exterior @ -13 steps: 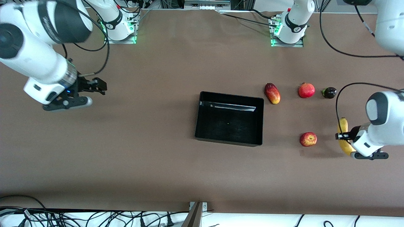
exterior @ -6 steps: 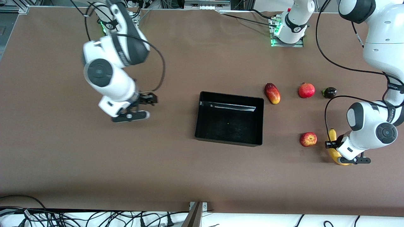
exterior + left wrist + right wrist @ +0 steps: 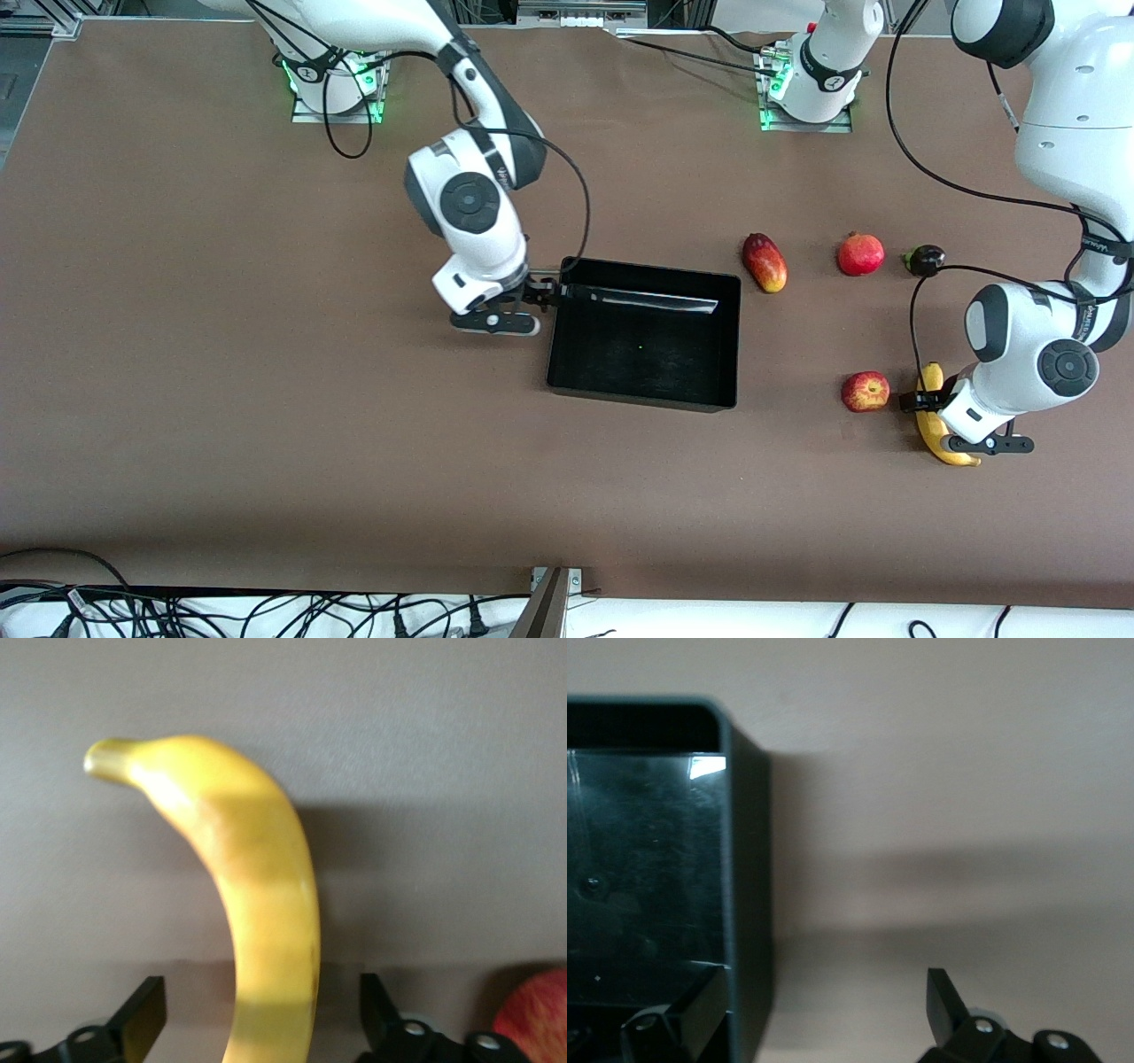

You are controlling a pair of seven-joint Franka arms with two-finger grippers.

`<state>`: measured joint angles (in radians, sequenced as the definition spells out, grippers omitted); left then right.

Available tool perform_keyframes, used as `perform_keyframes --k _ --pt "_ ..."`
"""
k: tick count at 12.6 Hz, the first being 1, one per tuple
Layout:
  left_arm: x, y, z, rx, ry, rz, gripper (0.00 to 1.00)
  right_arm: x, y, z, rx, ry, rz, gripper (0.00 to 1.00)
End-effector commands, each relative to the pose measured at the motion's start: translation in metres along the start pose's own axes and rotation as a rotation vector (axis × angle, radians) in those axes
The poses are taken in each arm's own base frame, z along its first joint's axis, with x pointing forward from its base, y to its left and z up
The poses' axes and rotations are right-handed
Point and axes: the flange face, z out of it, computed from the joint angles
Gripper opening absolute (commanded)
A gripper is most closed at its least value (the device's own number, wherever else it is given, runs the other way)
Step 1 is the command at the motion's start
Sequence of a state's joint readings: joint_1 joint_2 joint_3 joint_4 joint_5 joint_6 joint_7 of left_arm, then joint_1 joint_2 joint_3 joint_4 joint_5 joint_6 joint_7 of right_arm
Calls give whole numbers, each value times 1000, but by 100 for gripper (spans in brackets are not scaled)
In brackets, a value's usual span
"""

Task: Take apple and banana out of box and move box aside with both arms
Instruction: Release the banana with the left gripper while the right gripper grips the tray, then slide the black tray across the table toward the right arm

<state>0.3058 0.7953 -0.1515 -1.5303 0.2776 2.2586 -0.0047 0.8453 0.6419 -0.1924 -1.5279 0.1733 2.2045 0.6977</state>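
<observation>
table (image 3: 266, 425): brown, matte | cables (image 3: 221, 611): black, along near edge

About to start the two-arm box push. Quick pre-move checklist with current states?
1. box emptied: ok.
2. apple and banana on table, toward the left arm's end: ok.
3. left gripper released: ok, fingers open, straddling the banana without touching it.
4. right gripper at box wall: not yet, open, still above it, one finger over the inside, one over the outside.
5. left gripper at box: not ok, it is over the banana.
6. mango near box corner, clearance: cannot tell.
</observation>
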Motion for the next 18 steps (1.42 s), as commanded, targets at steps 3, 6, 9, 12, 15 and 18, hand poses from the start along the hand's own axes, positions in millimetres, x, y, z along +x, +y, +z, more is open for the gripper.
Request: perform_keyframes --k 3,6,9,12,15,18 --pt "-42 1 -185 -5 -88 -51 100 -13 -30 36 -17 -4 7 100" --pt "-83 51 -259 4 -49 5 100 -18 -36 56 -13 12 -10 85" --pt "-108 84 -328 -37 17 -82 100 -19 -37 62 -13 16 -12 33" --pt "-131 92 -386 -74 34 -159 100 -19 -37 59 -12 15 -26 0" --pt "-158 93 -438 -101 55 -147 100 -6 -24 49 -26 4 -8 0" --pt "-188 94 -463 -86 -38 -133 100 54 44 -11 -25 -39 -38 0"
